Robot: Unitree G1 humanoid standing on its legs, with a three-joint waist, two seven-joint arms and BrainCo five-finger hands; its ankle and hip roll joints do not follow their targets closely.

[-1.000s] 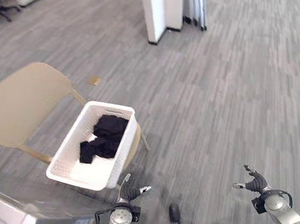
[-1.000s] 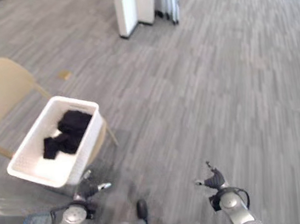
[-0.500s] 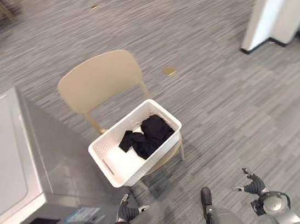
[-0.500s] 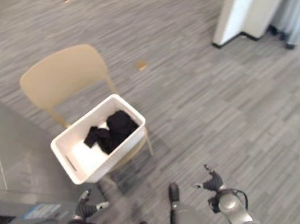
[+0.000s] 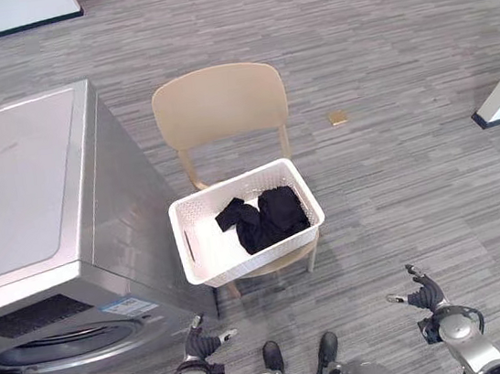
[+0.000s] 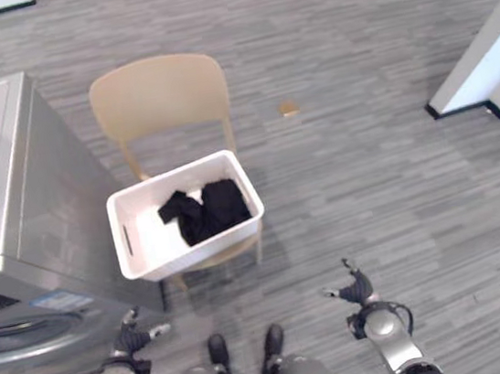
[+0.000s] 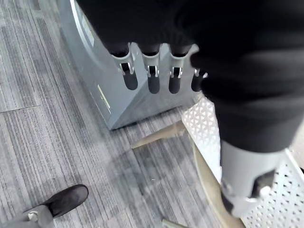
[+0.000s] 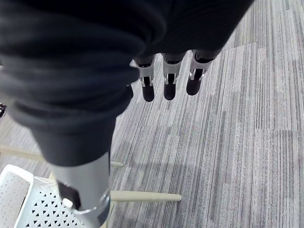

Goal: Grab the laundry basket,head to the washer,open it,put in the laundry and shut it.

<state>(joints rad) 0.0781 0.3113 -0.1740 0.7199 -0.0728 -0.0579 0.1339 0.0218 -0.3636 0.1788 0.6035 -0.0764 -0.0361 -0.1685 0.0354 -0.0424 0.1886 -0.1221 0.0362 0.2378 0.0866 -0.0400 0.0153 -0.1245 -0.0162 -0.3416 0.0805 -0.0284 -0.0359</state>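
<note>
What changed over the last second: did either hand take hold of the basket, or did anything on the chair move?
The camera and both arms swung, bringing more of the washer into view. Neither hand took hold of anything: the left hand and right hand stay low and open, holding nothing. The white laundry basket still sits on the beige chair with the dark laundry inside, apparently unmoved.

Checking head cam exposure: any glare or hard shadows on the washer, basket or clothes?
Left eye view: washer top carries a broad pale sheen, no hot spot; laundry basket evenly lit; the black laundry reads as one dark mass; a soft shadow lies under the chair. Left wrist view: washer side evenly grey, no glare.
</note>
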